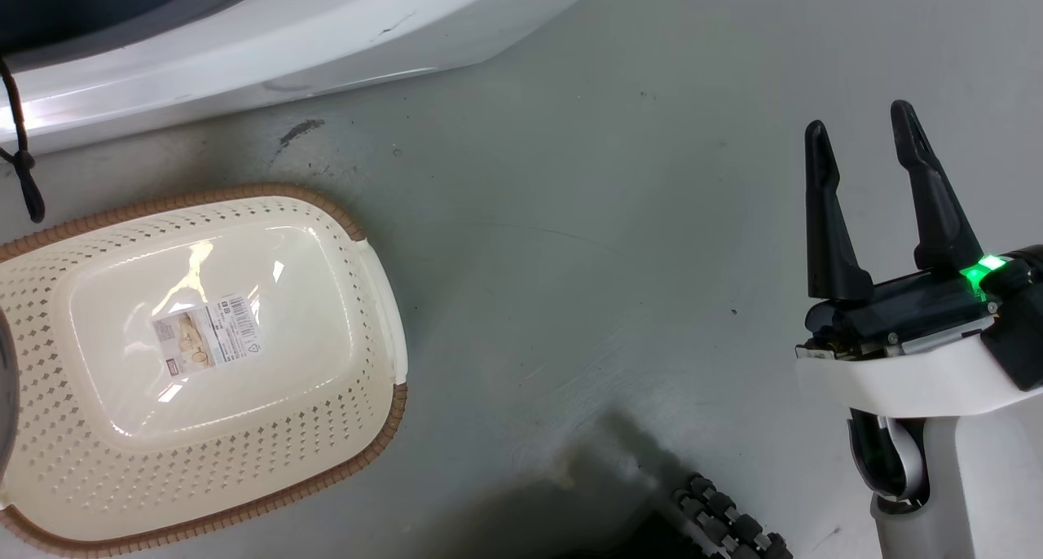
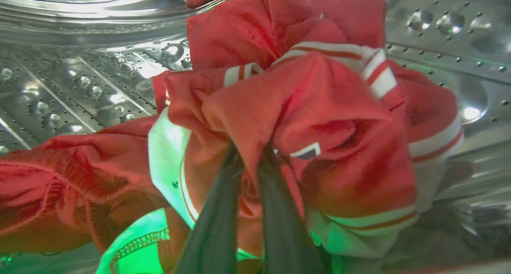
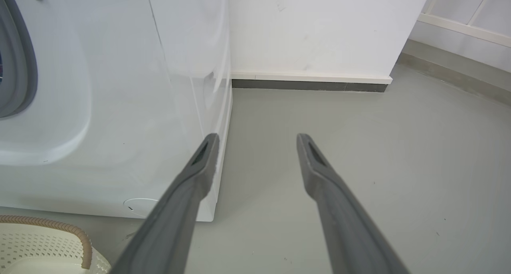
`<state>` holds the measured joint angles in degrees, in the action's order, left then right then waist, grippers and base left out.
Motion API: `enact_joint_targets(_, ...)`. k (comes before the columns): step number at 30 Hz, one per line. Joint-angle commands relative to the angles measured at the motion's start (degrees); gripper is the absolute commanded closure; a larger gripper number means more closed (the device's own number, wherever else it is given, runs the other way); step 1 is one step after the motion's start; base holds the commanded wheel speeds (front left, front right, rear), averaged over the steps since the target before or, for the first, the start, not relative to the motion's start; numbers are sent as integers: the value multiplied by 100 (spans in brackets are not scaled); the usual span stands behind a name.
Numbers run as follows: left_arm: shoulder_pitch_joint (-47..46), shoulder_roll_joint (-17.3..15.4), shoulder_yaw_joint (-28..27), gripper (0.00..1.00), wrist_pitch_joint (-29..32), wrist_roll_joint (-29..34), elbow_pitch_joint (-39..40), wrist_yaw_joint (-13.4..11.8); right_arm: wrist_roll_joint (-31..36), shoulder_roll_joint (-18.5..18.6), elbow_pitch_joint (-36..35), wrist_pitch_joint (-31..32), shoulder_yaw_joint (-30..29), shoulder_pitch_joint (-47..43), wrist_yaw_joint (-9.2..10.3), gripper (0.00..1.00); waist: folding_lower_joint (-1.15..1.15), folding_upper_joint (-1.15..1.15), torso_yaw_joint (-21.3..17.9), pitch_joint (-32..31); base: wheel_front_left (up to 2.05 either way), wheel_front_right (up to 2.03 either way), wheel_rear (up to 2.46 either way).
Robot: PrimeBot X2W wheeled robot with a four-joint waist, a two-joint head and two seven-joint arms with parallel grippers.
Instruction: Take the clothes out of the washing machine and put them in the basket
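Red slippery sports fabric, bunched: the clothes (image 2: 303,118) sit inside the washing machine (image 1: 326,37), heaped on the perforated steel drum (image 2: 80,86). In the left wrist view the left gripper (image 2: 250,150) is buried in the heap, fingers drawn narrow with a fold pinched between them. We judge the grip shallow, just a small tuck of thin cloth, so it could slide out on the pull. We also count more than one garment here. A second red piece lies low at that view's left, touching the pinched bundle, so it may get dragged along, catch at the door opening, or drop to the floor (image 1: 611,257). The basket (image 1: 397,412) sits on the floor near the machine front, with no garment in the part we see and its label (image 1: 208,335) uncovered. A long trailing piece could hang over the rim or miss it. As for pose, the left arm is reached deep into the drum, fingers pointing into the pile. The right gripper (image 1: 860,119) hangs over bare floor, well apart from the basket, fingers spread wide, holding nothing and aimed past the machine's corner.
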<state>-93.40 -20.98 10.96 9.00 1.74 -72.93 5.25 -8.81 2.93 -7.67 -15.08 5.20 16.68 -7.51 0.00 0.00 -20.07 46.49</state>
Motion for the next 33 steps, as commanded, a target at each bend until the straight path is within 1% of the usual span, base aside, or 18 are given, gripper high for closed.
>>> enact_joint_targets(1,2,16,22,100,-53,-50,-25,12,-25,-9,-32,-14,-4,104,4,0,0,0,7,-27,0,0,0)
enact_joint_targets(7,172,70,-4,100,-304,-165,-26,38,52,-9,-20,-14,30,66,4,0,0,0,65,-210,0,0,0)
enact_joint_targets(10,290,130,-23,100,-525,-261,-22,69,107,-8,-22,-14,9,62,4,0,0,0,142,-358,0,0,0)
enact_joint_targets(24,1508,512,51,100,-2136,-612,150,181,432,-7,142,-14,-54,-257,4,0,0,0,673,-1395,0,0,0)
enact_joint_targets(29,2066,662,74,100,-2365,-767,386,205,559,-6,206,-14,-82,-396,4,0,0,0,860,-1754,0,0,0)
enact_joint_targets(33,2606,713,97,100,-2422,-888,762,205,624,-6,264,-14,-100,-531,4,0,0,0,983,-2084,0,0,0)
